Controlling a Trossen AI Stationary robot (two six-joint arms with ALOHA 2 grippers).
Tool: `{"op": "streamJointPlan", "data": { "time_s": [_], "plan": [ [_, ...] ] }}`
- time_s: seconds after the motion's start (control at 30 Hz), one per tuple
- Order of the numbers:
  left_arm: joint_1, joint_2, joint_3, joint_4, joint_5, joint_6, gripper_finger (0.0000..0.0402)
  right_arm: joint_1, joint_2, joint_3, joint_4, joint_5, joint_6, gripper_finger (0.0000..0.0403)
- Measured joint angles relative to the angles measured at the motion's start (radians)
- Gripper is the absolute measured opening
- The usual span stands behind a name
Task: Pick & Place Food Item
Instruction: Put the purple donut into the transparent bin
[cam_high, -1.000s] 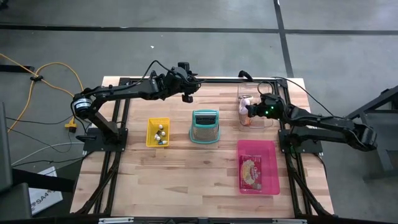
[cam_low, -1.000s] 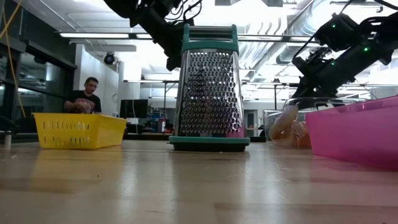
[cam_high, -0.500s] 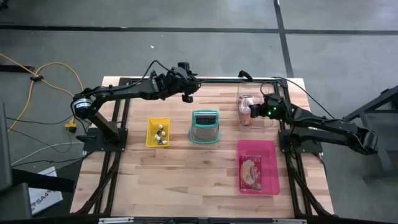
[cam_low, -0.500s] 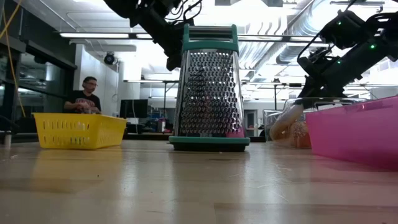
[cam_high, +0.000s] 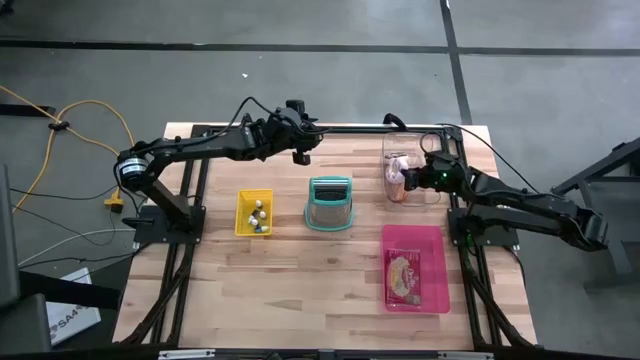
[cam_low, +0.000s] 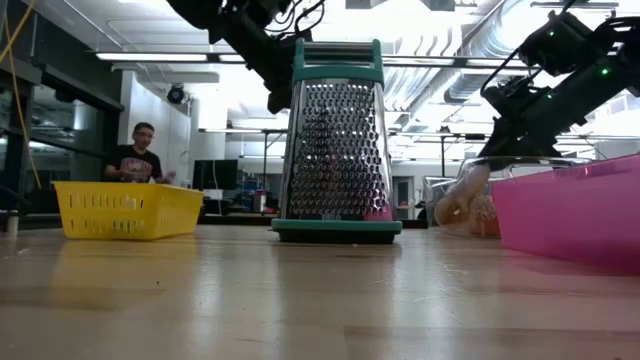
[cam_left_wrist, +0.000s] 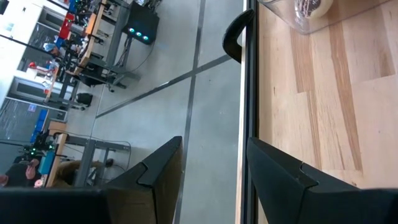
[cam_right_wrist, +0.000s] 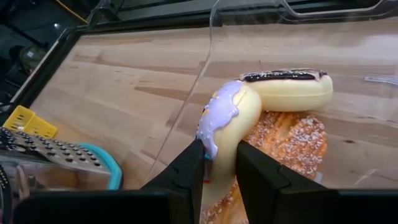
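Observation:
A clear plastic container (cam_high: 432, 194) at the table's far right holds donuts. One has purple icing (cam_right_wrist: 227, 118), one chocolate icing (cam_right_wrist: 292, 87), and one is sugared (cam_right_wrist: 283, 146). My right gripper (cam_right_wrist: 217, 158) reaches into the container from the right and is shut on the purple-iced donut (cam_high: 398, 181). My left gripper (cam_left_wrist: 214, 152) hangs open over the table's far edge, high above the wood and holding nothing. A pink tray (cam_high: 436, 290) with a food packet lies at the near right. My right gripper pinches the purple-iced donut's upper end between its two fingers, one on the iced face and one on the plain face. The fingers slant down from the table's right side. The donut stands on edge, tilted, its lower end by the chocolate donut.
A teal-framed box grater (cam_high: 329, 203) stands at mid-table. A yellow basket (cam_high: 241, 213) with small items sits to its left. In the low view a person (cam_low: 133, 160) sits in the room beyond the table.
My right gripper has drawn back a little toward the table's right edge, still shut on the purple-iced donut, and the donut's held end has come slightly up inside the container.

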Motion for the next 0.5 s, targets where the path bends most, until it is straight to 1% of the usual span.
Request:
{"op": "streamJointPlan", "data": {
  "time_s": [0.13,0.23,0.5],
  "plan": [
    [0.000,0.000,0.000,0.000,0.000,0.000,0.0173,0.000,0.000,0.000,-0.007,0.000,-0.021,0.0079],
    [0.000,0.000,0.000,0.000,0.000,0.000,0.0173,0.000,-0.002,0.000,-0.008,0.002,-0.047,0.0092],
    [0.000,0.000,0.000,0.000,0.000,0.000,0.0173,0.000,-0.003,0.000,-0.012,0.089,-0.056,0.0166]
  ]
}}
